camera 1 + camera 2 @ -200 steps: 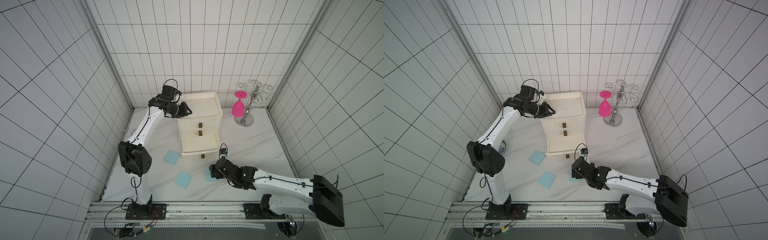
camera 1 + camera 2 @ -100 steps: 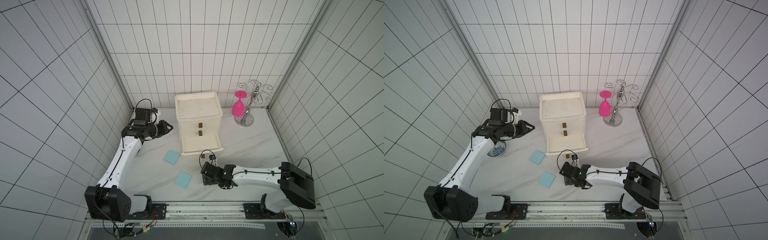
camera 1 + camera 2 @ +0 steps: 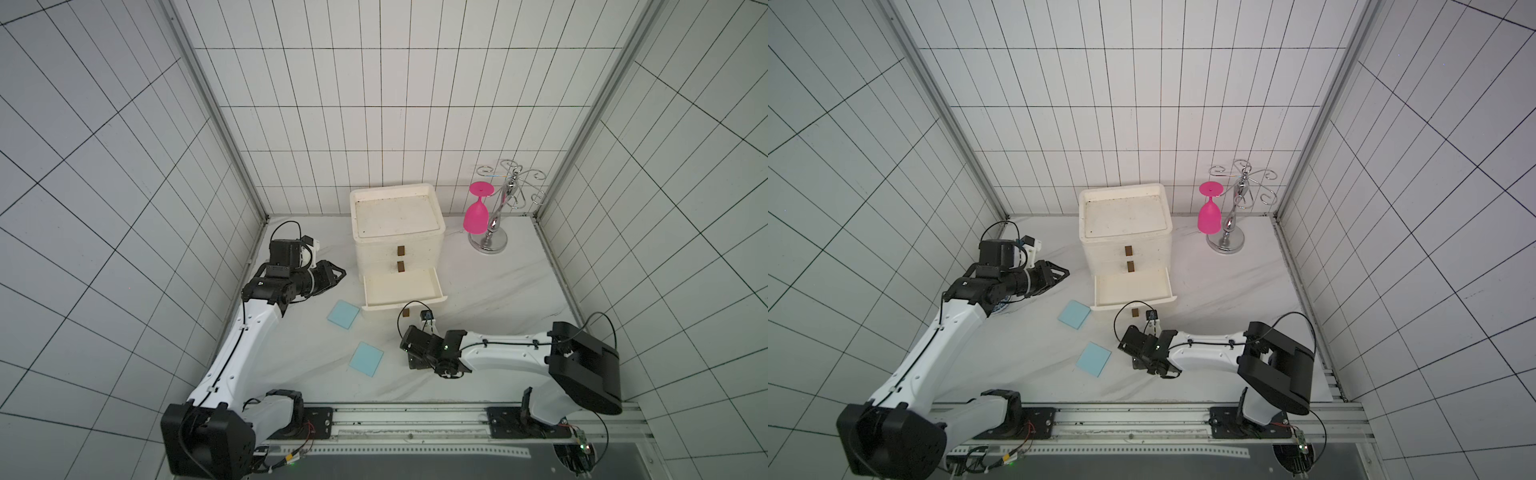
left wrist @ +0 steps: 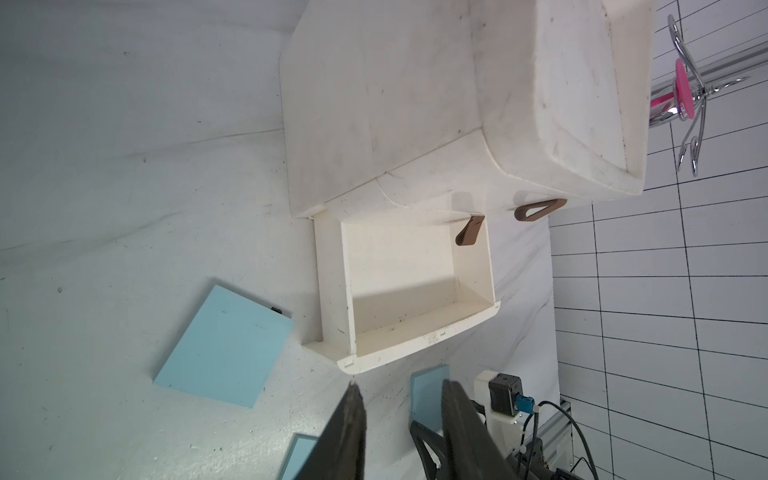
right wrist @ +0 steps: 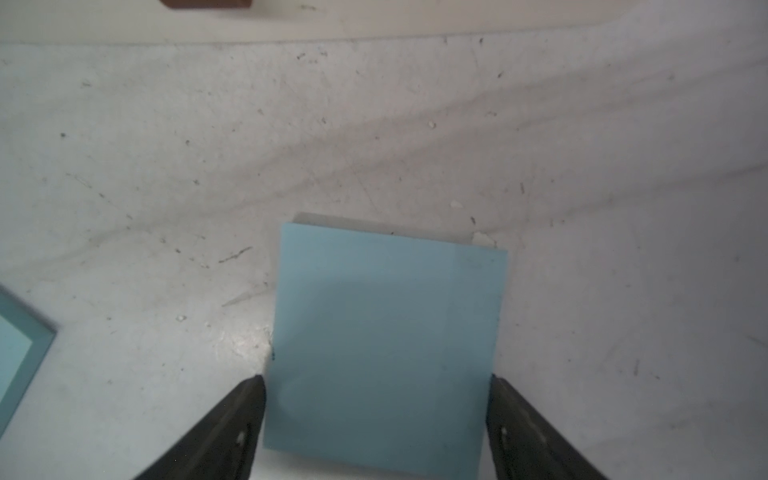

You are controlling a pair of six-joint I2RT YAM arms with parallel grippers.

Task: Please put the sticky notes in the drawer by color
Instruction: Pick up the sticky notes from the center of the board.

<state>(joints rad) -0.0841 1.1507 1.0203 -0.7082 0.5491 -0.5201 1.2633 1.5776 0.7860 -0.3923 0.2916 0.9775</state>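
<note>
**Top views:** chest [image 3: 397, 232] stands at back of table [image 3: 490, 299]. Upper 2 drawers are shut. Bottom drawer [image 3: 401, 286] is pulled out, nothing in it. In both top views 2 blue pads lie loose on table: pad A [image 3: 343, 314] just beside the drawer's front corner, pad B [image 3: 366, 359] nearer the rail. R arm [image 3: 498, 357] is low in front of the drawer, and its head hides what's under it. L arm [image 3: 249, 332] is beside chest, apart from it, jaws pointing its way. No pink, green or tan pads anywhere in sight.

**L wrist:** bottom drawer [image 4: 399, 291] bare inside. Pad A [image 4: 224, 345] is flat, close to the drawer's side. Pad C [image 4: 430, 399] sits in front of the drawer, by R arm's tip. A corner of pad B [image 4: 299, 457] shows. L jaws are narrow w/ nothing between.

**R wrist:** pad C [image 5: 386, 345] is on table between R jaws. These stand wide, one tip at each side edge. Can't tell if they pinch yet.

**Progress, my read:** blues 0 of 3 stowed. Pad C is the one being picked, A & B untouched. Other colours are prob. already behind the shut fronts, but that's hidden. Left to do: 3 blues into bottom drawer.
</note>
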